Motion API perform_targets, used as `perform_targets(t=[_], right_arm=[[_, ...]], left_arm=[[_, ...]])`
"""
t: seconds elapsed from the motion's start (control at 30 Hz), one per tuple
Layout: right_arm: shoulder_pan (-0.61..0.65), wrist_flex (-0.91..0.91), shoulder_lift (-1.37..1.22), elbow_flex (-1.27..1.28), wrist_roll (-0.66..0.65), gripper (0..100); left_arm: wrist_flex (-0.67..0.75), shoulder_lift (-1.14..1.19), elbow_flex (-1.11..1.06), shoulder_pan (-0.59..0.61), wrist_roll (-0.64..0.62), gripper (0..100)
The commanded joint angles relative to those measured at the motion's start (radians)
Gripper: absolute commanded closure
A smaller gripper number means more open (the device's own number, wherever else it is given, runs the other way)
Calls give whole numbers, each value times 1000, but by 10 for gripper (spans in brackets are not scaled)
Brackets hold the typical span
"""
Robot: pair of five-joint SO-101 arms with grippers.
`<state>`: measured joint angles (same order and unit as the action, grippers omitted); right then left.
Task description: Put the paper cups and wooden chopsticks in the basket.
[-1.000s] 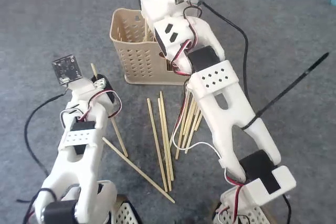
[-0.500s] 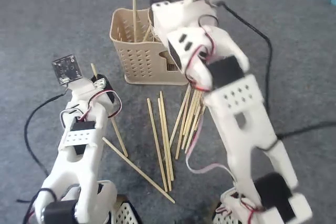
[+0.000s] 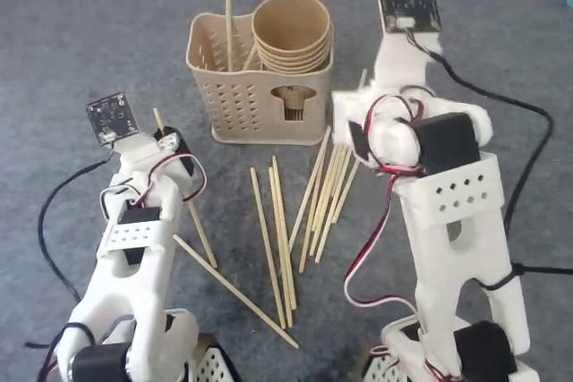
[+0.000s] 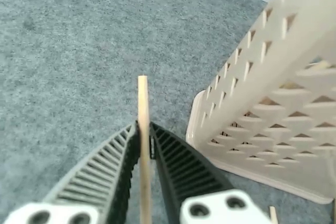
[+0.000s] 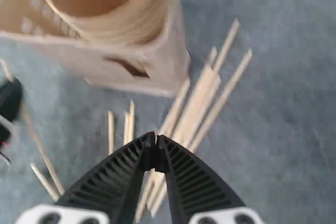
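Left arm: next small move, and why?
Probably lift the left gripper toward the basket rim: its jaws are shut on a chopstick, the basket stands close beside it, and the paper cups are already inside.

Chopstick point(image 4: 142, 108), lower end past edge

White arms point(image 3: 134, 248); black servos point(image 3: 445, 142); ribbed black fingers point(image 4: 115, 161)

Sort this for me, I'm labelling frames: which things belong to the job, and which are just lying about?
Job: basket; paper cups stacked inside it; loose chopsticks on the carpet; chopstick in the left gripper.
Just there: grey carpet; black cable.
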<state>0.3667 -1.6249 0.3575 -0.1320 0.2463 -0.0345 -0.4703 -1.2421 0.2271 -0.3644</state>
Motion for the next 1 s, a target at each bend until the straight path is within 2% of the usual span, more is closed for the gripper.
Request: perform_targets(t=[0.0, 0.1, 0.27, 0.47, 0.67, 0.97], right_arm=[[-65, -148, 58, -29, 12, 991], [-136, -134, 117, 158, 8, 991], [-236, 176, 377, 651, -14, 991], [-245, 463, 705, 1140, -98, 991], [-285, 618, 746, 1307, -112, 991], [-306, 1130, 757, 1631, -117, 991]], left_arm=[[26, -51, 12, 29, 12, 986], [28, -51, 12, 31, 12, 986], [23, -51, 12, 25, 8, 986], [21, -51, 27, 31, 6, 986], [-14, -51, 128, 97, 6, 986], [-212, -52, 476, 135, 8, 986]])
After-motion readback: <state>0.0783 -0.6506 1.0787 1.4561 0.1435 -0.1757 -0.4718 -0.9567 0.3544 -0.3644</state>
